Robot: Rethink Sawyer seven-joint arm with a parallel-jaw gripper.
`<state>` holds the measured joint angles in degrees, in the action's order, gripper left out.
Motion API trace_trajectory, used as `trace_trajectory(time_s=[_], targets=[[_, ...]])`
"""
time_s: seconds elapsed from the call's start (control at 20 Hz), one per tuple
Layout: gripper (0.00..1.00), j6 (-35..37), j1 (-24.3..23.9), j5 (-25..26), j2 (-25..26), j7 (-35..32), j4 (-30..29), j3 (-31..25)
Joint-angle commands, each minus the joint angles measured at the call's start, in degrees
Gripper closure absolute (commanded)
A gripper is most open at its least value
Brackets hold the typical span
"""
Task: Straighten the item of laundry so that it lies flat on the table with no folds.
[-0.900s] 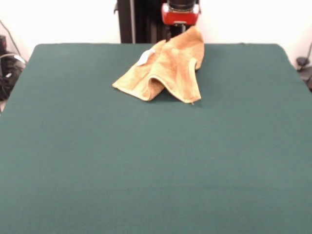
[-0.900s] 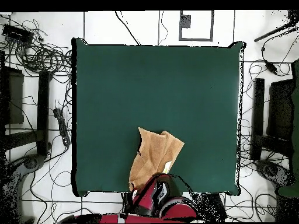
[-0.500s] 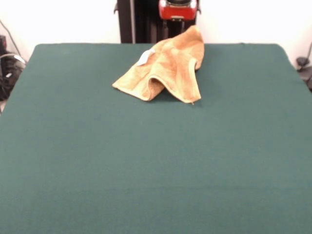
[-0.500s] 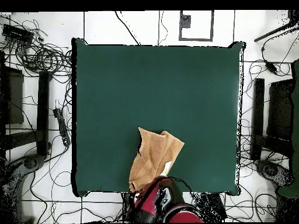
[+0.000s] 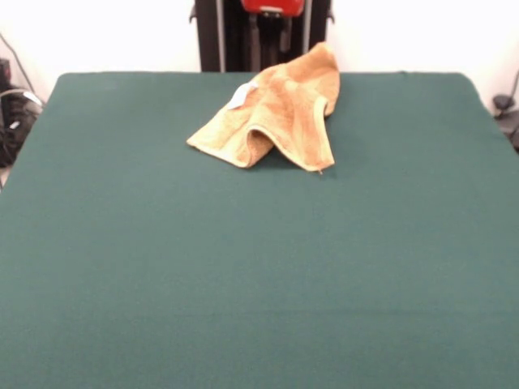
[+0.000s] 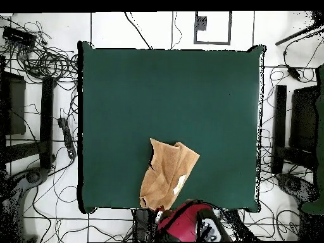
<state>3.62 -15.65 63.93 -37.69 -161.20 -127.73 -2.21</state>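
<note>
**Towel crumpled at table edge**

Upper centre of the front view: the towel [image 5: 276, 113] lies bunched and folded on the table [image 5: 259, 267], one corner at the table's edge. Its white tag [image 5: 241, 96] shows. The arm [image 6: 186, 223] sits beyond that edge; its jaws are open.

Red and black arm [image 6: 190, 223] drawn back at the base side, seen from overhead as a red shell with a black and white segment beside it at the lower edge of the view. In the front view, only a red housing [image 5: 272, 6] at the top edge, with dark vertical links below it. Raised well clear of the tabletop [image 5: 259, 267], touching nothing. Pincer jaws open.
</note>
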Motion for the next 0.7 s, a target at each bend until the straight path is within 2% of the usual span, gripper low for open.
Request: trace_trajectory(time_s=[0.05,0.3,0.7], targets=[[0.0,7.7,-2.0,-2.5,-4.5,10.9,-0.4,-11.4],[0.0,9.6,-2.4,-3.5,-5.9,10.2,0.4,-12.9],[0.0,11.5,-2.4,-4.7,-4.2,8.5,3.2,-14.6]])
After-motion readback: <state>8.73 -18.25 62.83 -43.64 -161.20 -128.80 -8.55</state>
